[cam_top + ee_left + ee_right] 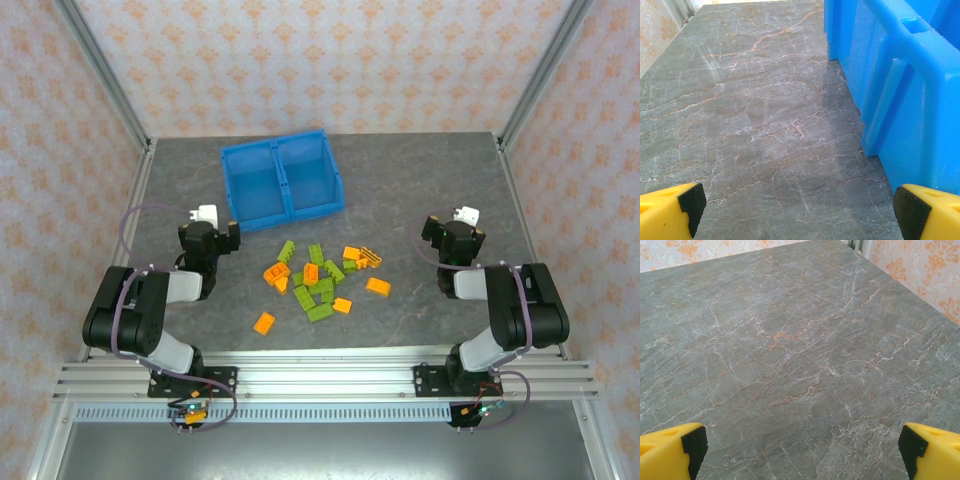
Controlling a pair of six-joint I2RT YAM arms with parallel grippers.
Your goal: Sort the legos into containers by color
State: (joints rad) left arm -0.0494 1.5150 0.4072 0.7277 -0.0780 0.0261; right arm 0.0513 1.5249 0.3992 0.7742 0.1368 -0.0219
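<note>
My left gripper [802,207] and right gripper [802,445] hung released, empty. I saw legos [320,280] piled at table [420,180] centre between them, blue bin [272,145] toward far edge, judged reachable.

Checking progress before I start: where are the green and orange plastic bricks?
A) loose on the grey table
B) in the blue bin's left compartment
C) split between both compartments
A: the lime green and orange studded bricks lie on the grey marbled table, outside the blue plastic bin.

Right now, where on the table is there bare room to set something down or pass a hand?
Bare table right of the blue bin, ahead of the right gripper; a narrower strip left of it, by the left gripper. Crowded: legos clustered between the grippers.
</note>
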